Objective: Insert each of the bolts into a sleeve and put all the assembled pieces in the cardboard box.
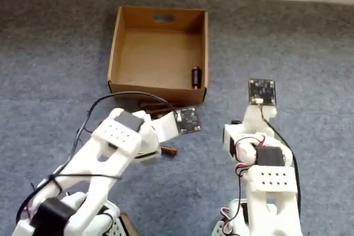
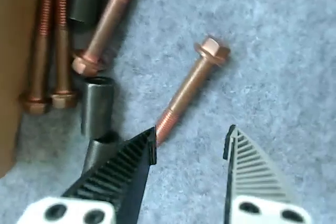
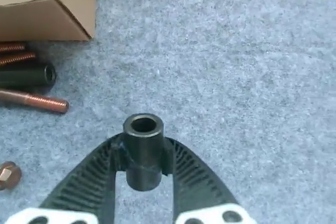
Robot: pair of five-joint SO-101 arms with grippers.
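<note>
My left gripper (image 2: 191, 135) is open and low over the carpet. A copper bolt (image 2: 191, 90) lies just ahead of it, its threaded end beside the black fingertip (image 2: 142, 153). Three more bolts (image 2: 107, 22) and several dark sleeves (image 2: 97, 106) lie close by against the cardboard box. My right gripper (image 3: 143, 153) is shut on a black sleeve (image 3: 143, 129), held off the carpet with its open bore facing the camera. In the high view the cardboard box (image 1: 117, 53) stands at the back and holds one assembled piece (image 1: 196, 77).
A box corner (image 3: 52, 3) shows in the right wrist view, with a threaded bolt (image 3: 31, 100), a sleeve (image 3: 26, 75) and a bolt head (image 3: 8, 174) beside it. From above, a bolt (image 1: 168, 150) lies by the left arm (image 1: 119, 136). Grey carpet surrounds everything.
</note>
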